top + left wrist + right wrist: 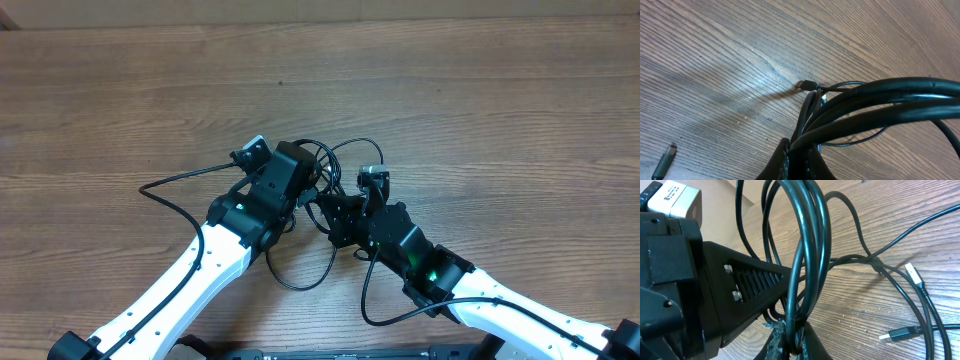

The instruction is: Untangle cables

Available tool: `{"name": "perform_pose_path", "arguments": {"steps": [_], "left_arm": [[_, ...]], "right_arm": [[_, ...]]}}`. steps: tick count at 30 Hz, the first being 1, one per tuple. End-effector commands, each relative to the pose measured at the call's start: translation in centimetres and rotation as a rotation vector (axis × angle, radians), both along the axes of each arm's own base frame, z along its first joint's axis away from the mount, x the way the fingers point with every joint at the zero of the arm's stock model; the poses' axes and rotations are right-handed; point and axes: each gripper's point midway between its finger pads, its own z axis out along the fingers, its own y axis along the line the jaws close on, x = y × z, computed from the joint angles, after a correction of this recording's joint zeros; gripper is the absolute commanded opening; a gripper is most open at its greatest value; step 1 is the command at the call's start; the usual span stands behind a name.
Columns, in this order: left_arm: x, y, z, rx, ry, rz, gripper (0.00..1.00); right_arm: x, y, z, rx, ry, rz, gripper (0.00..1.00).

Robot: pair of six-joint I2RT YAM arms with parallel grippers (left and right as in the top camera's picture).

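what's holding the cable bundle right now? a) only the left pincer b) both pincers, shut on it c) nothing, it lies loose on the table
b: the left pincer and the right pincer are each closed on the looped cables, gripping the same bunch.

Black cables (pixel 816 240) with silver plug tips (pixel 913 274), brown wood-grain table (pixel 450 80), white arms (pixel 190 275) with black joints.
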Motion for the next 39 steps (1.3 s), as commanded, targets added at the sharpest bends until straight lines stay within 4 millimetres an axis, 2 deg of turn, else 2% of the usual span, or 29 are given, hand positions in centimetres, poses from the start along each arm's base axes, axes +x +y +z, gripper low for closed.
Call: {"name": "perform_pose_path", "arguments": {"steps": [1, 11, 19, 23, 24, 25, 26, 27, 29, 32, 33, 35, 36, 39], "left_arm": [[0.4, 0.3, 0.4, -0.021, -0.016, 0.061, 0.04], [0.6, 0.6, 0.5, -0.119, -0.005, 0.213, 0.04], [0.6, 0.6, 0.5, -0.154, -0.001, 0.256, 0.04], [0.5, 0.6, 0.5, -0.138, -0.001, 0.239, 0.04], [0.5, 0.6, 0.4, -0.126, 0.000, 0.226, 0.04], [0.4, 0.7, 0.4, -0.111, 0.000, 0.209, 0.04], [0.3, 0.7, 0.3, -0.091, 0.002, 0.188, 0.04], [0.2, 0.8, 0.2, -0.086, 0.008, 0.188, 0.04], [-0.1, 1.0, -0.1, -0.074, 0.023, 0.189, 0.04], [-0.4, 1.0, -0.3, -0.072, 0.037, 0.184, 0.04], [-0.5, 0.6, -0.4, -0.091, 0.051, 0.169, 0.04], [-0.8, 0.0, -0.5, -0.117, 0.073, 0.147, 0.04], [-0.9, -0.2, -0.5, -0.124, 0.078, 0.141, 0.04], [-1.0, -0.4, -0.5, -0.130, 0.083, 0.135, 0.04]], "right_arm": [[0.1, -0.1, 0.4, 0.005, -0.010, -0.005, 0.04], [-1.7, 1.4, 0.0, 0.029, 0.042, 0.119, 0.04], [-3.6, 1.2, -2.5, -0.039, 0.139, 0.171, 0.04], [-3.1, 0.5, -3.0, -0.074, 0.132, 0.121, 0.04], [-2.7, 0.3, -3.0, -0.077, 0.124, 0.103, 0.09], [-2.2, 0.0, -2.7, -0.078, 0.107, 0.074, 0.23], [-1.3, -0.4, -2.2, -0.071, 0.077, 0.034, 0.43], [-0.9, -0.5, -1.7, -0.061, 0.058, 0.017, 0.52], [-0.2, -0.5, -1.0, -0.039, 0.029, -0.004, 0.56], [0.2, -0.4, -0.1, -0.012, 0.002, -0.010, 0.53], [0.3, -0.3, 0.2, -0.019, -0.023, 0.000, 0.44], [0.3, -0.4, 0.2, -0.023, -0.027, -0.004, 0.32], [0.3, -0.4, 0.2, -0.022, -0.026, -0.003, 0.21], [0.3, -0.4, 0.2, -0.022, -0.026, -0.003, 0.07]]}}
